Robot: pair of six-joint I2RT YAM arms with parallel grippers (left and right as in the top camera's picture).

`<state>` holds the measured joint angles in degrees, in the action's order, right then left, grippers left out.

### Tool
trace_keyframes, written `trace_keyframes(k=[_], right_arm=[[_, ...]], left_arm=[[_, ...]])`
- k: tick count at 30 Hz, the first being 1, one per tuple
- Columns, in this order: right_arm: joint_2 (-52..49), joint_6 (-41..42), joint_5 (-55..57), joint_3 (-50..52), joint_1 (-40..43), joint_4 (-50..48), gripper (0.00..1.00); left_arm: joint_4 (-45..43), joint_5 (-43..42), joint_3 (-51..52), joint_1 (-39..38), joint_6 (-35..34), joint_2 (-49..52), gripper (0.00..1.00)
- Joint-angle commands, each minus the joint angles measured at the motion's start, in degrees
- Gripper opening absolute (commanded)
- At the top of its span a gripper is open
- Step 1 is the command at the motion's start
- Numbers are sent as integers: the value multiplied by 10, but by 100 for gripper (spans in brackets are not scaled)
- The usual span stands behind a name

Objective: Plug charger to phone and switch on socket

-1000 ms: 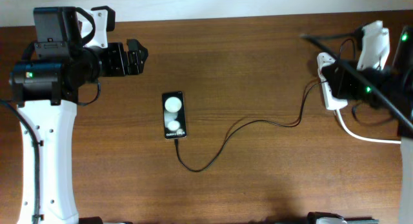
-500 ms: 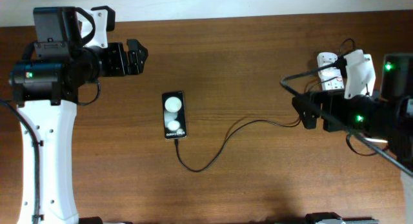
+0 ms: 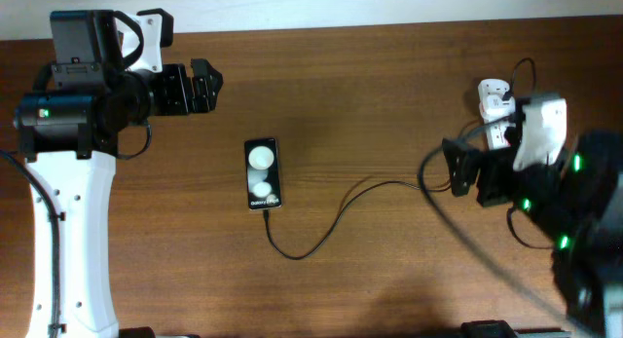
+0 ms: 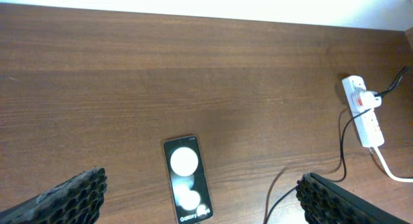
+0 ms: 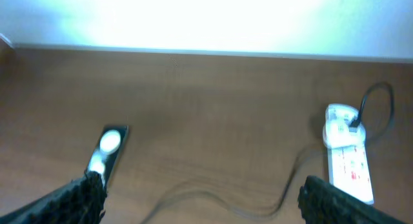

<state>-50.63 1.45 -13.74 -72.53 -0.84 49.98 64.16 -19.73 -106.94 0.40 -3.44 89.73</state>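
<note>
The black phone lies flat at the table's middle left, screen up with two white spots. The thin black charger runs from the phone's lower edge, loops and crosses right to the white socket at the far right. Whether its tip sits in the phone I cannot tell. My left gripper hangs open up-left of the phone, holding nothing. My right gripper is open and empty, left of the socket, above the cable. In the right wrist view the socket is on the right and the phone on the left, between my spread fingers.
A thick white cord leaves the socket's near end. The right arm's body covers the table's right front and hides the socket's lower part from above. The left arm's white base stands along the left edge.
My right arm has drawn back off the socket toward the front and left, uncovering its top. Its jaws now stand wide. The left arm, phone and cable have not moved.
</note>
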Motion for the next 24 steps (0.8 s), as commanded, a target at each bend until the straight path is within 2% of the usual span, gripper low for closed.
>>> trace_keyframes(k=[1, 7, 13, 16, 24], right_arm=[[104, 2, 38, 128, -3, -75, 99], [293, 3, 43, 363, -3, -225, 99], [407, 4, 37, 538, -3, -335, 99], [445, 5, 30, 602, -3, -373, 99], [504, 5, 28, 675, -4, -393, 99]], left_arm=[[0, 1, -9, 2, 3, -4, 99], [0, 1, -9, 1, 3, -4, 99], [0, 1, -9, 2, 3, -4, 99], [0, 1, -9, 2, 3, -4, 99], [0, 1, -9, 2, 3, -4, 99]])
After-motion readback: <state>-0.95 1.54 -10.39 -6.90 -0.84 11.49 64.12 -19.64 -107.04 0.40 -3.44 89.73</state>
